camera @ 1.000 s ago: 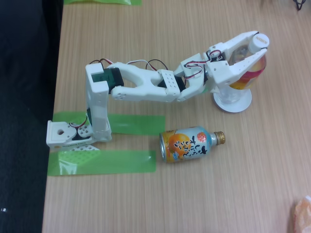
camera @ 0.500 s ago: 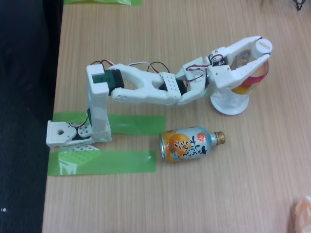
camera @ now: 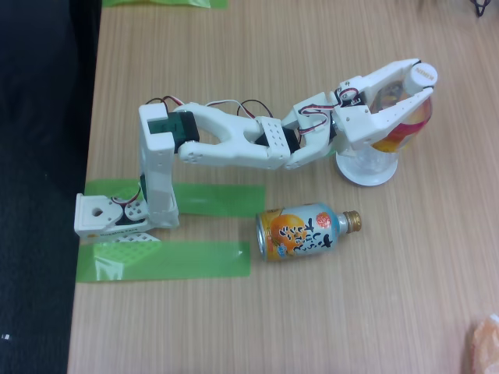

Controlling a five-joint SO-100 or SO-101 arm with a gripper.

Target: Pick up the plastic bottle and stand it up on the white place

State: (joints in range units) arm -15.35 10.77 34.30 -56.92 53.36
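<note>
Although the task is close to its end, it does not look finished to me. At the left edge of the surface [camera: 234, 327] the white base of the arm stands on strips of green tape [camera: 168, 259], and from there the arm reaches to the right across the wood. Below it, nearer the middle of the surface, an orange and light-blue bottle-can [camera: 302, 231] with a gold cap lies on its side; it is well apart from the claw and has no part in the job.

Further right, towards the far right corner, the claw [camera: 419, 83] is clenched around the upper part of the plastic bottle [camera: 401, 132], one finger on each side of it, just under the white cap. The bottle is clear, with a red, yellow and orange label band. Its base sits over the white place [camera: 360, 177], a small round disc, and seems to touch it, but from this high camera I cannot be sure that it rests flat. The bottle seems to lean a little towards the right.

What is left, in my judgement, is to bring it fully upright, release it and draw the arm away without tipping it.
</note>
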